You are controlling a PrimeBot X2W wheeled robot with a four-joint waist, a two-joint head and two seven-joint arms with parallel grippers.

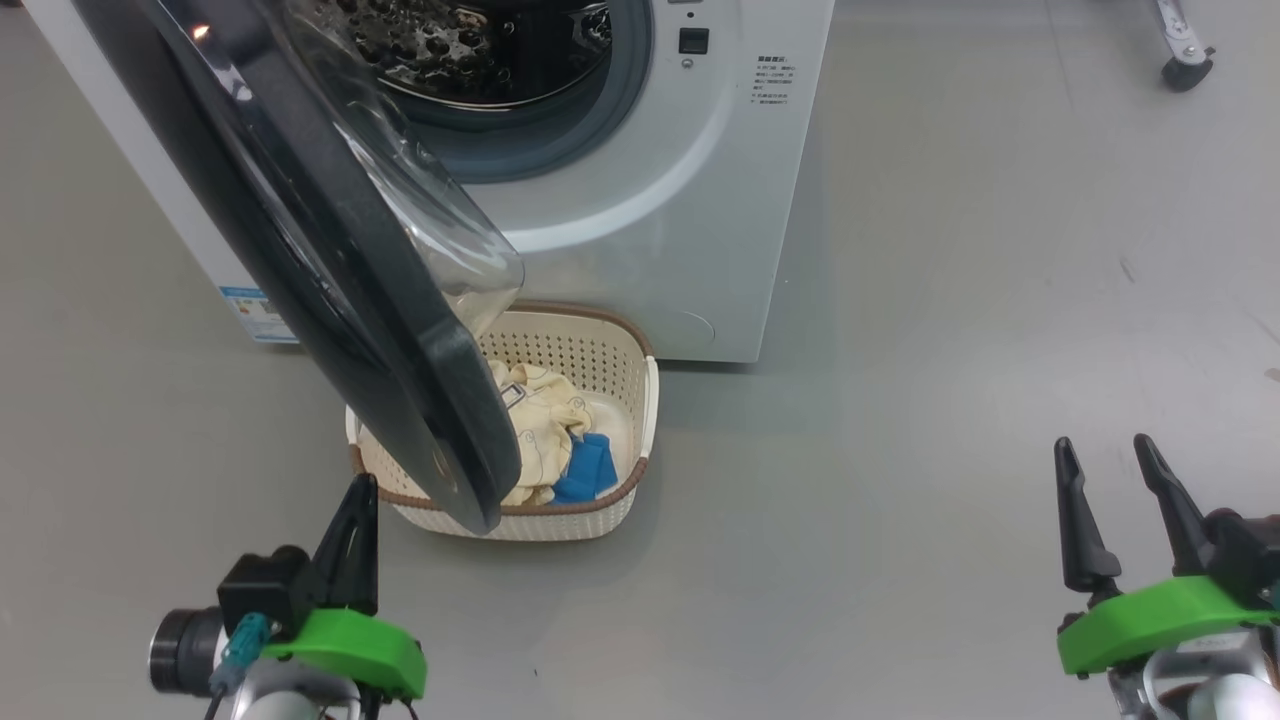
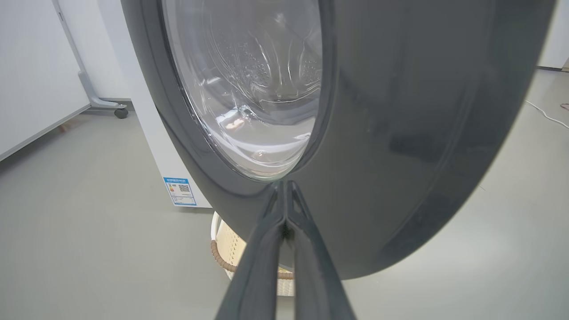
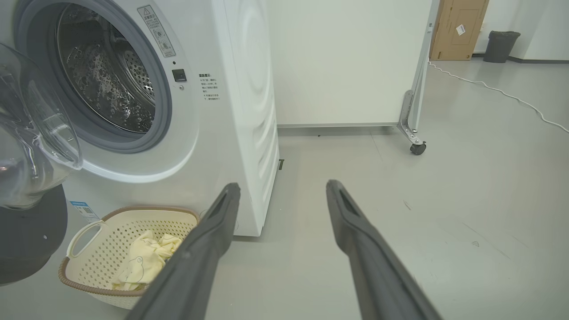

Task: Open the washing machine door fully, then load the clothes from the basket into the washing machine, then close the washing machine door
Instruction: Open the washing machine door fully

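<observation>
Beside the door (image 1: 420,350), left end effector (image 1: 360,495) stands pressed together, right end effector (image 1: 1103,445) spread.

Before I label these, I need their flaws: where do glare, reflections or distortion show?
Head view: a bright glint high on the washing machine door. Left wrist view: its glossy rim shows soft reflections; its glass warps what lies behind. Right wrist view: the wide lens bows the side of the washing machine.

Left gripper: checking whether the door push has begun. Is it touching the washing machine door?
Apart. In the head view, a strip of basket shows between the left gripper, jaws shut, and the washing machine door and its black rim.
</observation>
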